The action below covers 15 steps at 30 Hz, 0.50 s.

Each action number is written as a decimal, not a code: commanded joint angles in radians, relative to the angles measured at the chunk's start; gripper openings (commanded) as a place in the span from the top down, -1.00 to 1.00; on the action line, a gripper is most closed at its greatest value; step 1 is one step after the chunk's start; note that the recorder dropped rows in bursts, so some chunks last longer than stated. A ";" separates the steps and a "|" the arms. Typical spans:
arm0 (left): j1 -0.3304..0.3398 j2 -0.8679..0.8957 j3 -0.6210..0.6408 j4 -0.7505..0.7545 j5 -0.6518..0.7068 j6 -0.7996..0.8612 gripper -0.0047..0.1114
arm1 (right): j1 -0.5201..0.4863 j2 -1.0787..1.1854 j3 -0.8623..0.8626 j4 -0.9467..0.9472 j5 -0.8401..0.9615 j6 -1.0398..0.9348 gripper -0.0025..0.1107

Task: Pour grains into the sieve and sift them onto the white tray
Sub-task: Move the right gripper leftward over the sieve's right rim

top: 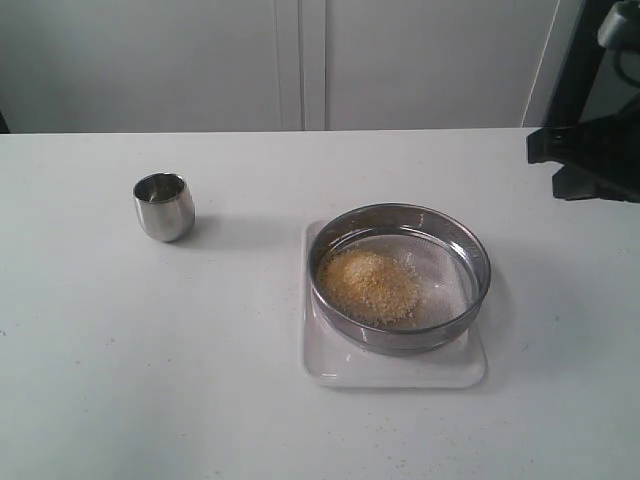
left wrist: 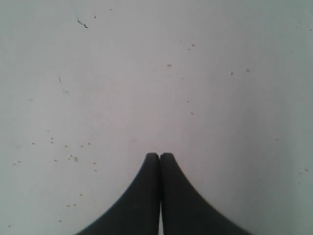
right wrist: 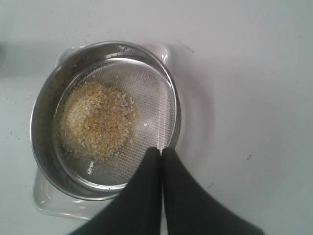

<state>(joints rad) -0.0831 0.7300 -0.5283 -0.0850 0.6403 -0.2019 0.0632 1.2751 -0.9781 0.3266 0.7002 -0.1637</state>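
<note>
The sieve (top: 400,276) (right wrist: 105,117), a wide steel ring with a mesh bottom, rests on the white tray (top: 392,372) (right wrist: 49,198). A heap of golden-yellow and pale grains (top: 369,285) (right wrist: 98,121) lies on the mesh, toward its left side in the exterior view. My right gripper (right wrist: 161,150) is shut and empty, seen above the sieve's rim. In the exterior view only a dark part of the right arm (top: 590,160) shows at the right edge. My left gripper (left wrist: 159,154) is shut and empty over bare table, out of the exterior view.
A small rounded steel cup (top: 164,206) stands upright on the white table (top: 150,380), left of the tray. Scattered specks (left wrist: 73,157) dot the table under the left gripper. A pale wall runs behind the table.
</note>
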 commanded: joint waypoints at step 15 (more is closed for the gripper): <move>0.002 -0.008 0.006 -0.010 0.007 -0.001 0.92 | 0.058 0.309 -0.221 -0.009 0.155 -0.068 0.96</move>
<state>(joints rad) -0.0831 0.7300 -0.5283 -0.0850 0.6403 -0.2019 0.1201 1.5462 -1.1575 0.3349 0.8256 -0.2132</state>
